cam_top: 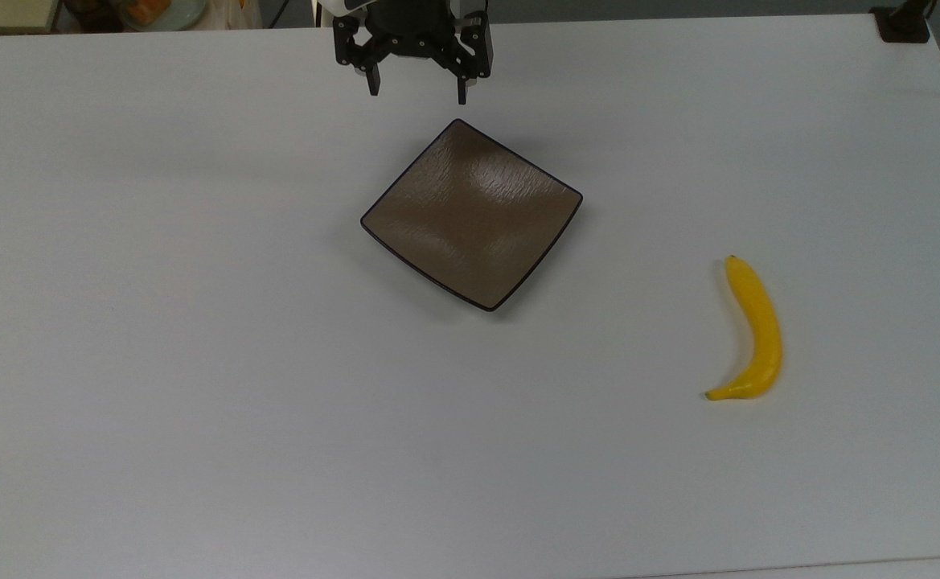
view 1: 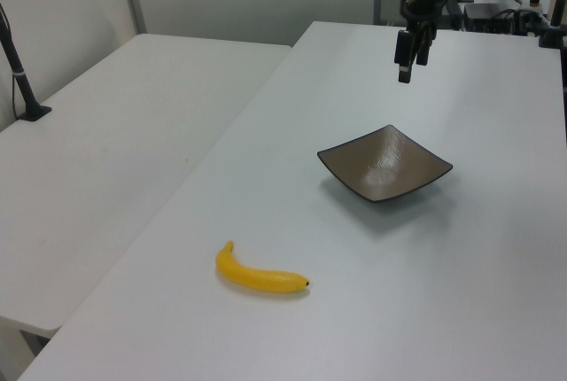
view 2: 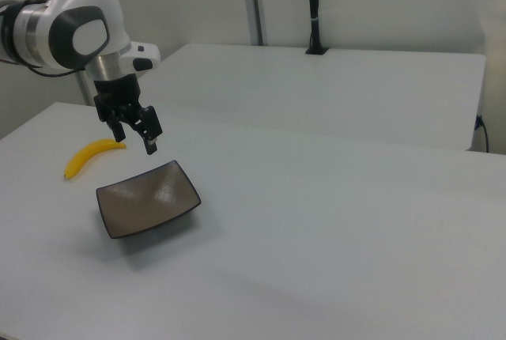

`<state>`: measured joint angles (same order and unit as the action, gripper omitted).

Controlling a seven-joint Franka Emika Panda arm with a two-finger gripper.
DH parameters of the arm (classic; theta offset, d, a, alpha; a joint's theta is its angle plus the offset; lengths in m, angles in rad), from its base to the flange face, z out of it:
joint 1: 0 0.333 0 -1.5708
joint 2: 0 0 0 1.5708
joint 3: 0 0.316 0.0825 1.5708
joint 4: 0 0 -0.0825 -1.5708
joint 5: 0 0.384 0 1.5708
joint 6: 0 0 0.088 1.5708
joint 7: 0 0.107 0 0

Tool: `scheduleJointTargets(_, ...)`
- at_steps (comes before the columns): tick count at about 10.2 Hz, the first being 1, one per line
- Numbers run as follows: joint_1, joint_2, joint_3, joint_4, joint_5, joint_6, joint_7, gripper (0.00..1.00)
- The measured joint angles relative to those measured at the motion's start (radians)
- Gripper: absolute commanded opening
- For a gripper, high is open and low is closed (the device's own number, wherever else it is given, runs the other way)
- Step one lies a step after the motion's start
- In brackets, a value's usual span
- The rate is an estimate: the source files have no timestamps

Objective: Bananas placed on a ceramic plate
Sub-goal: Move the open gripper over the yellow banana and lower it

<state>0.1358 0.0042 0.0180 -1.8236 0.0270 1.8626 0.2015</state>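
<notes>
Banana (cam_top: 755, 330) lies well apart from plate (cam_top: 471, 214); fingers (cam_top: 463, 87) apparently open, hanging above.

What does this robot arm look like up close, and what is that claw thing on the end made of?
The arm is a chain of rounded, glossy white segments with dark grey round caps at the joints and a small blue spot on top. Its end narrows to a black gripper: a blocky body with two slim black fingers, angular and mechanical, set with small pale screws.
</notes>
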Motion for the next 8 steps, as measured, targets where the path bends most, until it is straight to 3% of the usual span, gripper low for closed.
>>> scheduleJointTargets(8,0.005,0.015,0.000,-0.004,0.012,0.000,0.001,1.00)
